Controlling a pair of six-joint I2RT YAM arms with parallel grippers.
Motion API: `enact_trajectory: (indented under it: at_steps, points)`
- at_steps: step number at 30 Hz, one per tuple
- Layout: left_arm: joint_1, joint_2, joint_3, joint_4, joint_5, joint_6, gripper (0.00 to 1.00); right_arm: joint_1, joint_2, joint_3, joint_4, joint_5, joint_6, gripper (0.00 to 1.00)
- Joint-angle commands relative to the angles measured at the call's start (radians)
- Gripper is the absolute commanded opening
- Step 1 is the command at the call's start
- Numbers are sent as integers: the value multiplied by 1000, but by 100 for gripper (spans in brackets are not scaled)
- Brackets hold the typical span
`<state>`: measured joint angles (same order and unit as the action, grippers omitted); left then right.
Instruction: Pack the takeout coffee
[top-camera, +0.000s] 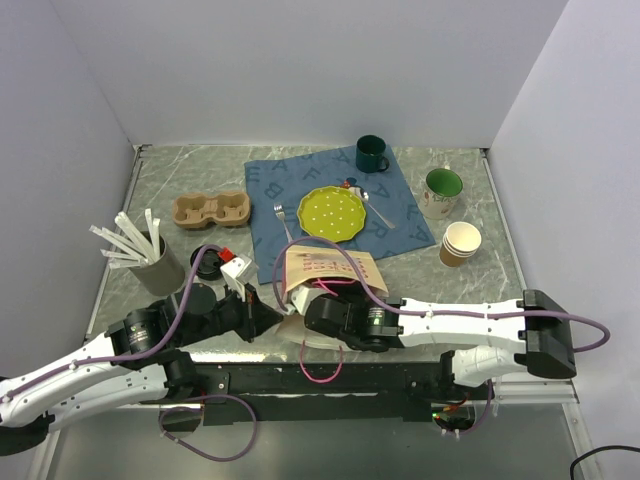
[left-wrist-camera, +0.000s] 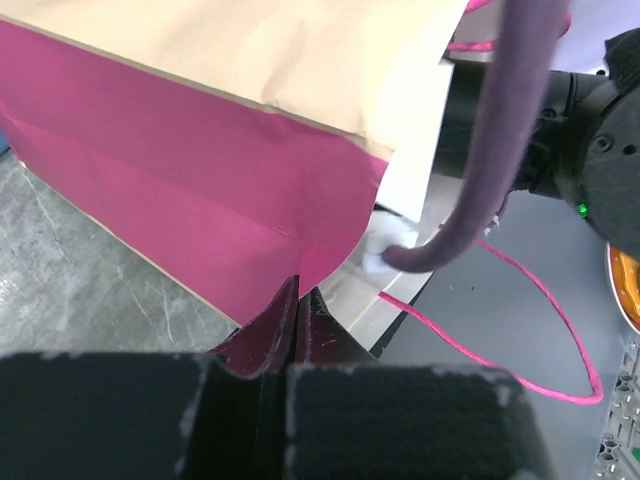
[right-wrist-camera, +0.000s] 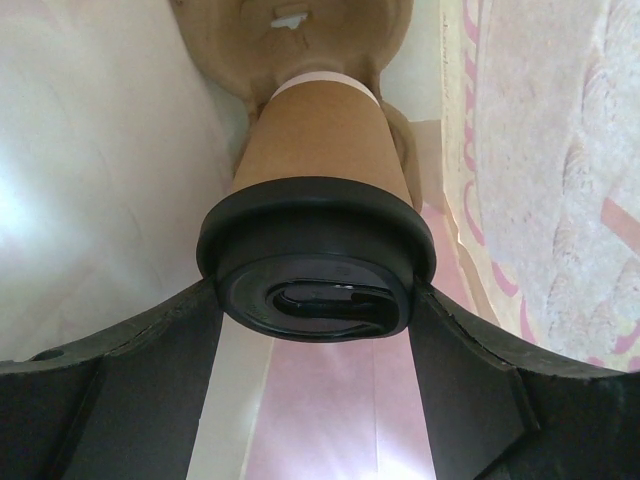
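The takeout coffee (right-wrist-camera: 315, 150), a brown paper cup under a black lid (right-wrist-camera: 315, 280), lies inside the paper bag (top-camera: 328, 268). In the right wrist view its base rests in a pulp cup carrier (right-wrist-camera: 300, 40) deep in the bag. My right gripper (right-wrist-camera: 315, 300) reaches into the bag's mouth, with its fingers (right-wrist-camera: 150, 370) pressed on both sides of the lid. My left gripper (left-wrist-camera: 298, 288) is shut on the bag's (left-wrist-camera: 200, 180) pink-lined edge at the near left corner. In the top view the coffee is hidden by the bag.
Behind the bag lies a blue cloth (top-camera: 270, 180) with a green plate (top-camera: 333, 212), fork (top-camera: 283, 220) and spoon (top-camera: 378, 210). Two mugs (top-camera: 371, 153) (top-camera: 441, 190) and stacked paper cups (top-camera: 460, 243) stand to the right. A second carrier (top-camera: 210, 210), a stirrer holder (top-camera: 150, 262) and a loose black lid (top-camera: 208, 266) are on the left.
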<state>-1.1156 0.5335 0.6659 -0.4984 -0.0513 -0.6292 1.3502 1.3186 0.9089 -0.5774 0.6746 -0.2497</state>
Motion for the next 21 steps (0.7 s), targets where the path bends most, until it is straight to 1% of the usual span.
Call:
enact_trajectory:
  at_steps: [1,5,12,14,18,21]
  points:
    - [-16,-12,26,21,-5,-27,1,-13,-71,-22,13,60,21,29]
    - [-20,-7,26,20,-13,-30,1,-17,-74,-12,-39,74,39,28]
    - [-20,-3,23,27,-15,-32,1,-16,-102,50,-142,30,69,28]
    - [-21,3,26,27,-18,-30,1,-16,-125,57,-150,-10,66,28]
    - [-21,29,57,6,-48,-12,1,-11,-156,100,-188,-159,44,28]
    - [-20,55,92,-25,-67,8,1,-13,-157,140,-239,-191,58,28]
